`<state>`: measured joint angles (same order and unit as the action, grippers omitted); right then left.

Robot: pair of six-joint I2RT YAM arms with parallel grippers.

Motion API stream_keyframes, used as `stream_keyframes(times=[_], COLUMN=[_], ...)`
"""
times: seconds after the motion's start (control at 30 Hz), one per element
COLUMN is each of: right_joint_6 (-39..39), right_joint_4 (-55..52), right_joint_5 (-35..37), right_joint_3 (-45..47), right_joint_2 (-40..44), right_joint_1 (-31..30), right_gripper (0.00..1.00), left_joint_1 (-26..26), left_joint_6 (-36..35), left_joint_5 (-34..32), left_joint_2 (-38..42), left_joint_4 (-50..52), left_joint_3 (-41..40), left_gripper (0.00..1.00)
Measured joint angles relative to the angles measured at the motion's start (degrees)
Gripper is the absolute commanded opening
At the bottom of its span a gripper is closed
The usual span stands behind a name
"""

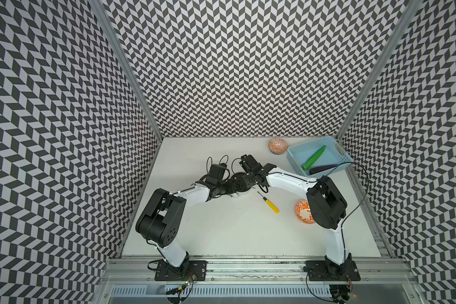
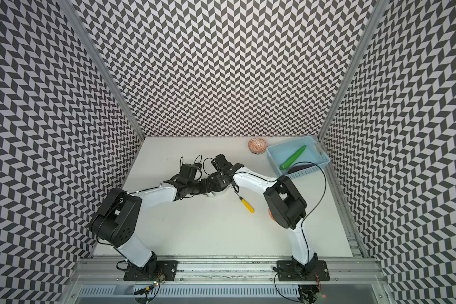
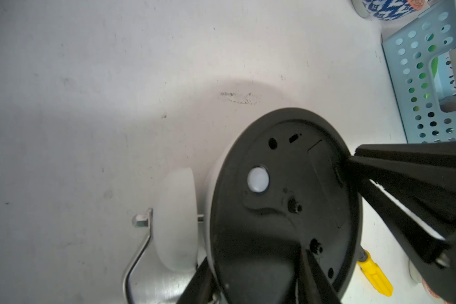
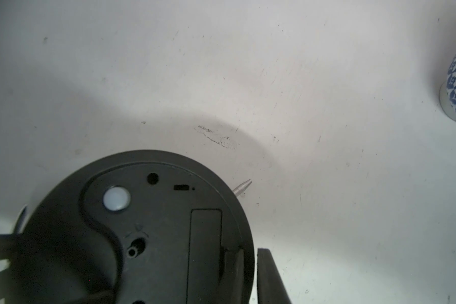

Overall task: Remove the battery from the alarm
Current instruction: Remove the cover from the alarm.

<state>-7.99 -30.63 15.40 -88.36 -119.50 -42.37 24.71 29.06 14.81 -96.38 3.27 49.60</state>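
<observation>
The alarm (image 1: 241,181) is tipped with its black disc back (image 4: 156,237) towards both wrist cameras; one white bell (image 3: 177,223) and the wire handle (image 3: 140,252) show beside it. My left gripper (image 3: 253,263) is shut on the alarm (image 3: 274,210), one finger against the white body and one lying across the black back. My right gripper (image 4: 249,252) straddles the disc's rim by the closed compartment cover (image 4: 206,250), one finger at the cover's tab and one outside the rim, with only a narrow gap between them. The battery is hidden.
A yellow-handled screwdriver (image 1: 270,205) lies right of the alarm. An orange patterned bowl (image 1: 302,210) sits by the right arm's elbow and another (image 1: 277,145) at the back. A blue basket (image 1: 309,142) at the back right holds a green cucumber (image 1: 313,157) and a purple eggplant (image 1: 323,168).
</observation>
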Motion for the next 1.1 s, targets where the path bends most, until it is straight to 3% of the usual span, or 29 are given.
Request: stream_keyframes(times=[0.13,0.43,0.7,0.87,1.1], right_joint_6=[1.8,4.2,3.5,1.5,0.2], right_joint_4=[3.4,7.4,7.9,6.8,0.3], right_joint_5=[-3.4,-18.2,-25.5,-21.2,-7.0], right_joint_3=[2.8,5.6,5.6,4.3,-1.3], right_joint_2=[1.2,2.8,2.6,3.1,-0.5], right_joint_1=[0.5,4.9,7.3,6.6,2.6], right_gripper=[0.15,0.16,0.17,0.1,0.07], left_joint_1=[0.0,0.0,0.0,0.0,0.0], left_joint_6=[0.2,0.3,0.4,0.4,0.5], left_joint_5=[0.0,0.0,-0.1,-0.2,-0.5], left_joint_2=[0.0,0.0,0.0,0.0,-0.1], left_joint_4=[0.0,0.1,0.1,0.2,-0.1], left_joint_3=[-0.1,-0.1,-0.1,-0.1,0.0], left_gripper=[0.22,0.23,0.23,0.23,0.21])
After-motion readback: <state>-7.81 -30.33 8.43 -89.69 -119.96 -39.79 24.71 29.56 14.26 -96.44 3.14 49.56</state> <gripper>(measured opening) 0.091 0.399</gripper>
